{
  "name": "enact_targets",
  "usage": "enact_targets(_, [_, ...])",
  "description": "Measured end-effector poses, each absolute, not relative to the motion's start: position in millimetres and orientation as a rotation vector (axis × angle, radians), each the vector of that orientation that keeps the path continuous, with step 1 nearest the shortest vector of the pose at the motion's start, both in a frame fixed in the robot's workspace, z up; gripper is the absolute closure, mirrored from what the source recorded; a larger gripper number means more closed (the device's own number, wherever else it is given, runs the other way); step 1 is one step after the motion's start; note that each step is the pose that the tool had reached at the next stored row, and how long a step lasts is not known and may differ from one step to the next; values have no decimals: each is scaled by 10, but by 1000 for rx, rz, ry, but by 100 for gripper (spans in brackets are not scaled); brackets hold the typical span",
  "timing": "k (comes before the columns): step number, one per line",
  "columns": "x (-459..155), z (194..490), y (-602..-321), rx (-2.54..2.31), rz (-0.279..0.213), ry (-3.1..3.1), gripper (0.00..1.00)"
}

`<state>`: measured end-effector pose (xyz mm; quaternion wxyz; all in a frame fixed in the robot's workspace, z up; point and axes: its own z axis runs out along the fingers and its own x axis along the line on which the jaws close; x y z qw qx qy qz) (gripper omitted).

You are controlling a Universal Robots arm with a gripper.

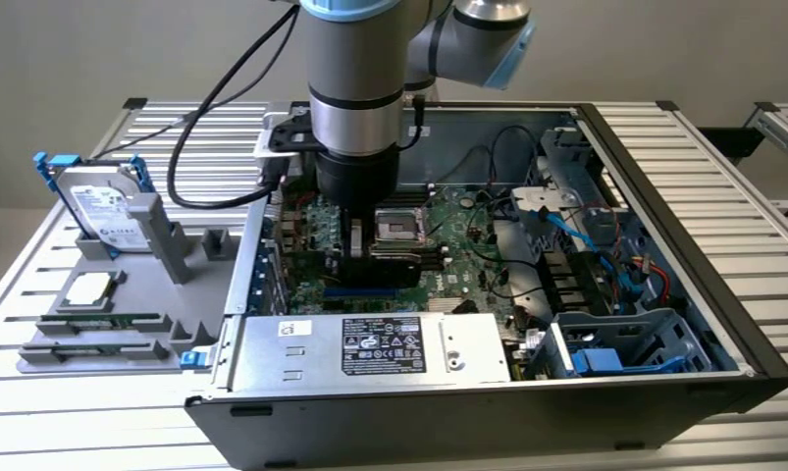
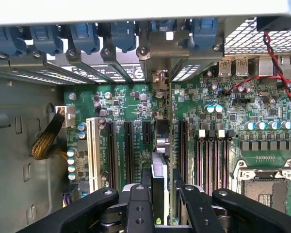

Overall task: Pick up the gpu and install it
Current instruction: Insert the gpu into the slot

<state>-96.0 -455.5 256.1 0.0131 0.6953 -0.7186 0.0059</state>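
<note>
Inside case (image 1: 708, 294), hand (image 2: 160, 194) gripping gpu (image 2: 160, 170) edge-on, over motherboard (image 2: 131, 104)

free: above motherboard (image 1: 459, 235) – open | blocked: power supply (image 1: 367, 348), drive cage (image 1: 629, 343), cables (image 1: 538, 211)

Claw (image 1: 355, 238) with gpu (image 1: 391, 257) over motherboard (image 1: 462, 235)

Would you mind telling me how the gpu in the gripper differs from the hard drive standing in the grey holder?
The gpu is held edge-on between the gripper fingers inside the computer case, above the motherboard; the hard drive stands outside the case in the grey holder, untouched. The gpu looks thin with a dark face; the hard drive is a broader silver slab with blue rails. Both stand upright on edge.
</note>
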Motion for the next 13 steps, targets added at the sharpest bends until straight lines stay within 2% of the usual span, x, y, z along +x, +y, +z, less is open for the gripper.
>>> enact_targets(13, [-959,2538,-4551,2168,18,-2237,73])
